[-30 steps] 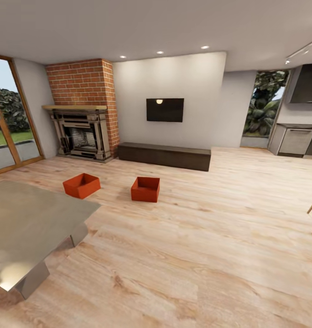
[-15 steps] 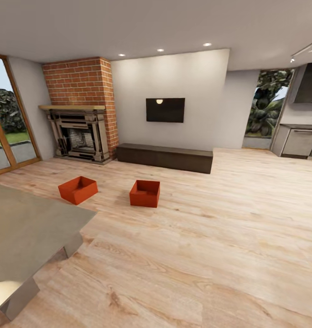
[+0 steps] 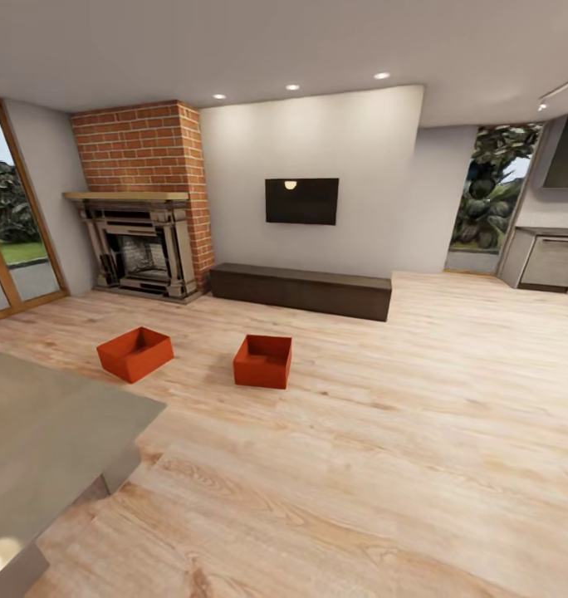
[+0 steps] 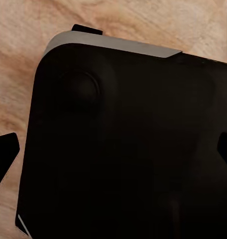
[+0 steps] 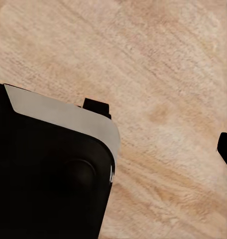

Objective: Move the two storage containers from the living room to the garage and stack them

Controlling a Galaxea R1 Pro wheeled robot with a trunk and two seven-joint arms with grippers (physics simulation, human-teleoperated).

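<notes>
Two storage containers [image 3: 135,353] [image 3: 262,361] sit apart on wood floor [image 3: 417,432]; both claws' openings can't be judged, dark robot base [image 4: 128,149] blocks wrist views.

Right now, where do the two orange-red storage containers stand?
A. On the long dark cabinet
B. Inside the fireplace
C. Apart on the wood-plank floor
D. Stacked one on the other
C: one storage container and the other storage container sit apart on the wood-plank floor, with bare planks between them.
</notes>
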